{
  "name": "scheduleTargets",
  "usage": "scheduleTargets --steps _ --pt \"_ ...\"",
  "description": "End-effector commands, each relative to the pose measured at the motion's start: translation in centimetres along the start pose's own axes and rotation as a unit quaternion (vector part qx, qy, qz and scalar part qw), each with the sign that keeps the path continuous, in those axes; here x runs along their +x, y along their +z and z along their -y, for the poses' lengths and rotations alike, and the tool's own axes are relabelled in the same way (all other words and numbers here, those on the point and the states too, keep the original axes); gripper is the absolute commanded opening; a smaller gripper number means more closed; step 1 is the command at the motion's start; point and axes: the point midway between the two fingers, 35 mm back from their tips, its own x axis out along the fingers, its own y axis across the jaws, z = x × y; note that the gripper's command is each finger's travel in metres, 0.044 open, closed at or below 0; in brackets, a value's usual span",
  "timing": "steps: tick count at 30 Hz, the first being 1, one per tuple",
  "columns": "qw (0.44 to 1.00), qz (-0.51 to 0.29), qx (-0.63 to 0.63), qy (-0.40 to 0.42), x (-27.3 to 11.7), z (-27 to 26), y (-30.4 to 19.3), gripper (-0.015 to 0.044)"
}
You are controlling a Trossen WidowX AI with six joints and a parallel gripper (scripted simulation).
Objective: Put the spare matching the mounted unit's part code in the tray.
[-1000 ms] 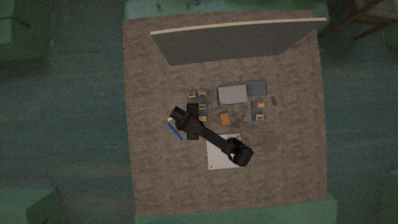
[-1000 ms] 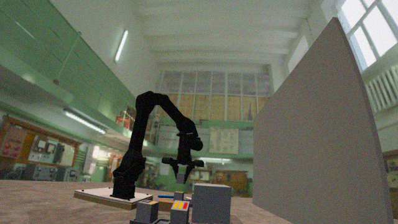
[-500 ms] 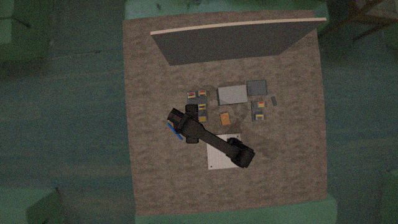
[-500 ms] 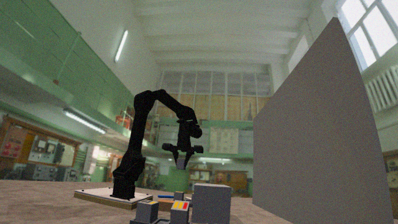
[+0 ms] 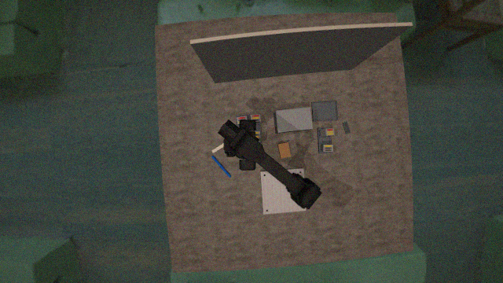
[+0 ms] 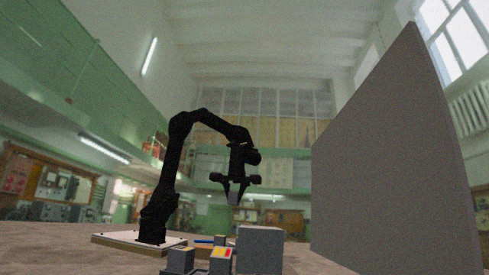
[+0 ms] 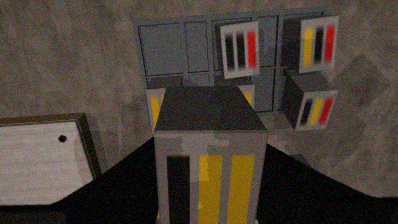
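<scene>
A workshop-like hall with green galleries, tall windows (image 6: 466,34), strip lights (image 6: 149,56) and wall-side instrument panels (image 6: 50,181).

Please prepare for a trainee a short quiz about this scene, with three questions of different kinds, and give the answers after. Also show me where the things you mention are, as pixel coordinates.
1. True or false: the claw (image 6: 233,198) (image 7: 203,142) is closed on a block (image 7: 211,112) with one black and two yellow stripes.
2. Multiple choice: what colour is the thin stick (image 5: 222,167) (image 6: 203,241) lying on the table (image 5: 204,236) (image 6: 23,244)?
A) red
B) blue
C) green
3. Fill in the blank: the small flat piece (image 5: 284,150) between the robot's white base board (image 5: 275,196) (image 6: 114,237) (image 7: 35,160) and the large grey box (image 5: 300,118) (image 6: 260,250) is ______ in colour.

Key: 1. true; 2. B; 3. orange
</scene>
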Motion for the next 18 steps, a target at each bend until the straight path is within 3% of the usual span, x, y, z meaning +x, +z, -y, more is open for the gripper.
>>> scheduleTargets --steps 1,18 --pt "1.0 0.0 0.002 -0.001 -0.1 1.8 -0.8 0.0" --pt "1.0 0.0 0.025 -0.009 -0.4 9.1 -6.4 0.0"
